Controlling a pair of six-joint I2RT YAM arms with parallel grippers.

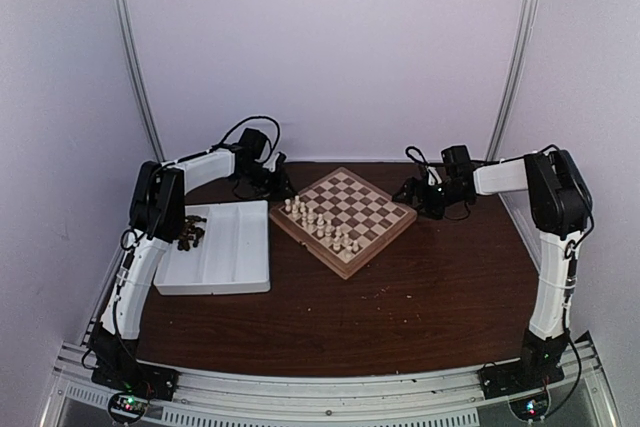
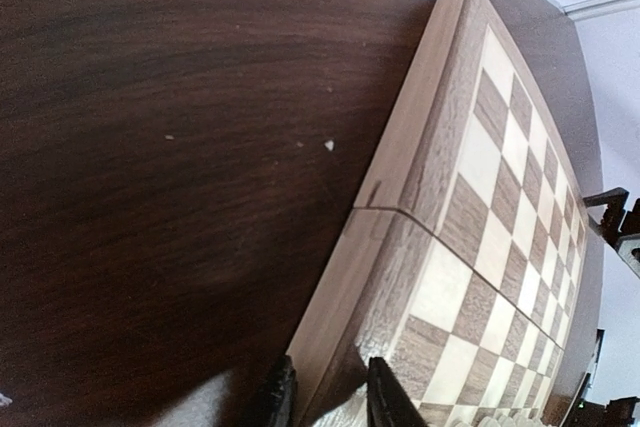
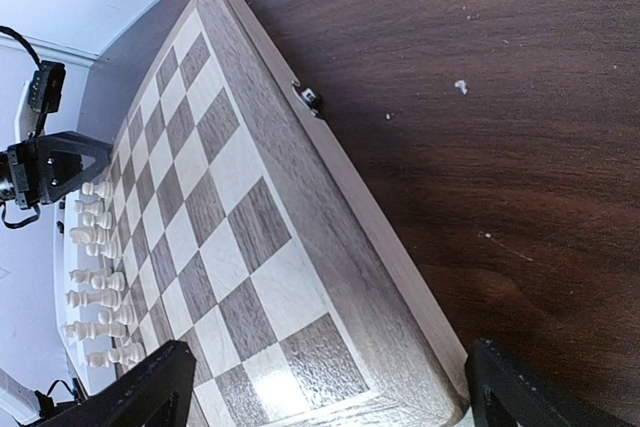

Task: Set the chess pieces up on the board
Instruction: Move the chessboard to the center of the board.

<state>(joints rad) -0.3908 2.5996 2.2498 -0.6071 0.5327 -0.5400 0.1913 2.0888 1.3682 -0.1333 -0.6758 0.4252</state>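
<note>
The left claw (image 2: 330, 367) is hanging at the board's (image 1: 352, 207) far left corner, its two fingers drawn close with only a narrow gap between them. From its wrist camera I am seeing the board's tan rim behind that gap, but I cannot tell whether the fingers are pinching anything. The right claw (image 3: 330, 367) is sitting just off the board's right corner with its fingers spread wide; that corner is showing between them, and nothing is gripped.

The board is lying turned like a diamond in the middle of the dark table (image 1: 420, 297). The cream-white pieces (image 1: 320, 220) are standing in two rows along its near left side, and the rest of the squares I am seeing are bare.

The dark chess pieces (image 1: 190, 232) are lying in a small heap in the far left part of the white tray (image 1: 235, 259), which is sitting on the table just left of the board. They are partly hidden behind the left arm, so I am not counting them.

A small dark clasp (image 3: 308, 97) is showing on the board's rim in the right wrist view.
</note>
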